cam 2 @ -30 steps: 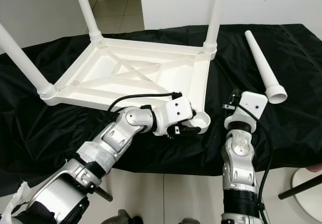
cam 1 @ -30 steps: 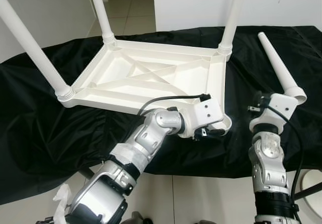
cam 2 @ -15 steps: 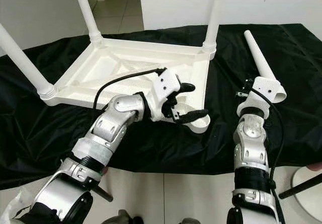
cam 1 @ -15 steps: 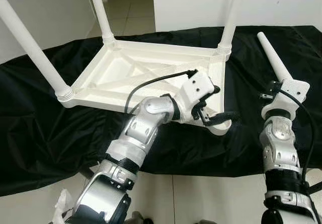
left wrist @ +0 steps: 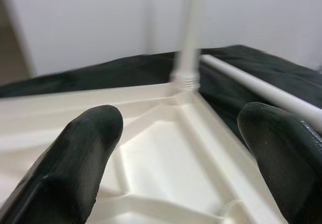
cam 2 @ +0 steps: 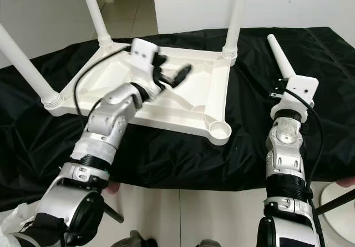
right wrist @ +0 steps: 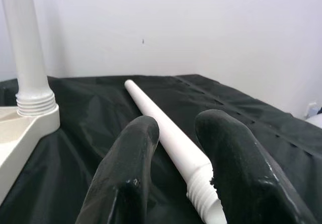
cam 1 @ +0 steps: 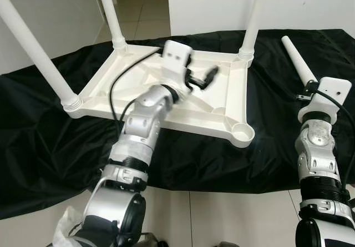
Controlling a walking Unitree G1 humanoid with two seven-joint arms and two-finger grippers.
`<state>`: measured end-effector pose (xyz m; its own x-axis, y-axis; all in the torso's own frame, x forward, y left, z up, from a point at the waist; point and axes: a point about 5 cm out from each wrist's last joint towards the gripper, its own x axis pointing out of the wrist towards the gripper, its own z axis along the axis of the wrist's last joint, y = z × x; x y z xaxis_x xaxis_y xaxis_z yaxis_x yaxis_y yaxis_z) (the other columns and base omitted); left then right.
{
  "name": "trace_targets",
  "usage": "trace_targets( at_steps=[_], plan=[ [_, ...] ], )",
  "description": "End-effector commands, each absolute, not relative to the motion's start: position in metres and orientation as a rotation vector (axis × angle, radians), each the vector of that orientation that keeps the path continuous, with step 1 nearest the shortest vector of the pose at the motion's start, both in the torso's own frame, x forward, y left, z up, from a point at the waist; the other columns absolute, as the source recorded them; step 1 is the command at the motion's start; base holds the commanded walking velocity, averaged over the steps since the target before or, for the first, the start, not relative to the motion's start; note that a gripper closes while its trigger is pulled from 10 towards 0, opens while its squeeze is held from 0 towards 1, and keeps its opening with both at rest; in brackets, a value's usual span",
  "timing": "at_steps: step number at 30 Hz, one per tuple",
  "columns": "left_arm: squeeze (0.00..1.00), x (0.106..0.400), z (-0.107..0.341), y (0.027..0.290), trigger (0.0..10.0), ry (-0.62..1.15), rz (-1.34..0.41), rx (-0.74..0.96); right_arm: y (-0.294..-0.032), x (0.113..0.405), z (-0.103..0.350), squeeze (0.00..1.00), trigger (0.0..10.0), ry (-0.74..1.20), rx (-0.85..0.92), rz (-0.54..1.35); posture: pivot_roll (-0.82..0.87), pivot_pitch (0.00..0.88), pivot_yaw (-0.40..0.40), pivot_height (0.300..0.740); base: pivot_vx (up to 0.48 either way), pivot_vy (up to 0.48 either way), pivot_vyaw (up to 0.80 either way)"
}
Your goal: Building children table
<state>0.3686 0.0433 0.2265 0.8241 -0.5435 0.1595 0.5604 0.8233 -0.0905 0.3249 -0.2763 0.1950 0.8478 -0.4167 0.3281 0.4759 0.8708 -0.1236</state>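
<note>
While our left gripper (cam 1: 208,75) hovers wide apart over the upturned white plastic tabletop (cam 1: 133,89) mid-cloth, our right gripper (right wrist: 176,148) hovers, unclosed, above the loose white tapered leg (right wrist: 166,133) near the cloth's right edge, which could roll away if nudged.

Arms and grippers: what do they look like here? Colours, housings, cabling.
Both arms are jointed silver metal segments with black bands near the forearm. Each wrist ends in a white boxy housing. The left gripper and right gripper each have two thick, rounded black fingers with a matte finish. A black cable loops loosely from each wrist housing back down the arm.
</note>
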Motion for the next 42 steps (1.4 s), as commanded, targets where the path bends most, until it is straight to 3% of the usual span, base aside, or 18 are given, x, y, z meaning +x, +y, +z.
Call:
trace_targets(
  at_steps=[1,11,19,20,21,26,34,35,42],
  plan=[
    [0.00,0.372,0.228,0.048,10.0,-0.137,-0.555,-0.121,-0.273,0.328,0.191,0.00,10.0,-0.288,-0.177,-0.465,-0.10,0.000,0.076,0.740,0.000,0.000,0.00],
    [0.00,0.357,0.235,0.029,10.0,-0.188,-0.720,-0.063,-0.298,0.328,0.200,0.00,10.0,-0.297,-0.157,-0.569,-0.11,0.000,0.088,0.740,0.000,0.000,0.00],
    [0.00,0.343,0.229,0.014,10.0,-0.181,-0.774,-0.022,-0.305,0.311,0.181,0.00,10.0,-0.310,0.065,-0.633,-0.09,0.044,0.106,0.740,0.000,0.000,0.00],
    [0.00,0.341,0.225,0.012,10.0,-0.168,-0.780,-0.012,-0.307,0.306,0.174,0.69,10.0,-0.306,0.125,-0.640,-0.09,0.046,0.106,0.740,0.000,0.000,0.00],
    [0.00,0.339,0.223,0.011,10.0,-0.162,-0.785,-0.004,-0.309,0.302,0.168,1.00,10.0,-0.301,0.175,-0.646,-0.08,0.052,0.108,0.740,0.000,0.000,0.00],
    [0.00,0.335,0.221,0.011,10.0,-0.149,-0.787,-0.009,-0.318,0.294,0.156,1.00,10.0,-0.273,0.222,-0.683,-0.08,0.071,0.116,0.740,0.000,0.000,0.00],
    [0.00,0.327,0.221,0.009,10.0,-0.134,-0.804,-0.014,-0.322,0.296,0.159,1.00,10.0,-0.274,0.244,-0.563,-0.08,0.150,0.122,0.740,0.000,0.000,0.00],
    [0.00,0.326,0.222,0.008,10.0,-0.133,-0.809,-0.018,-0.324,0.298,0.161,0.00,10.0,-0.279,0.245,-0.535,-0.07,0.168,0.123,0.740,0.000,0.000,0.00],
    [0.00,0.323,0.225,0.006,10.0,-0.123,-0.807,-0.028,-0.330,0.305,0.178,0.00,10.0,-0.310,0.229,-0.460,-0.07,0.215,0.132,0.740,0.000,0.000,0.00]
  ],
)
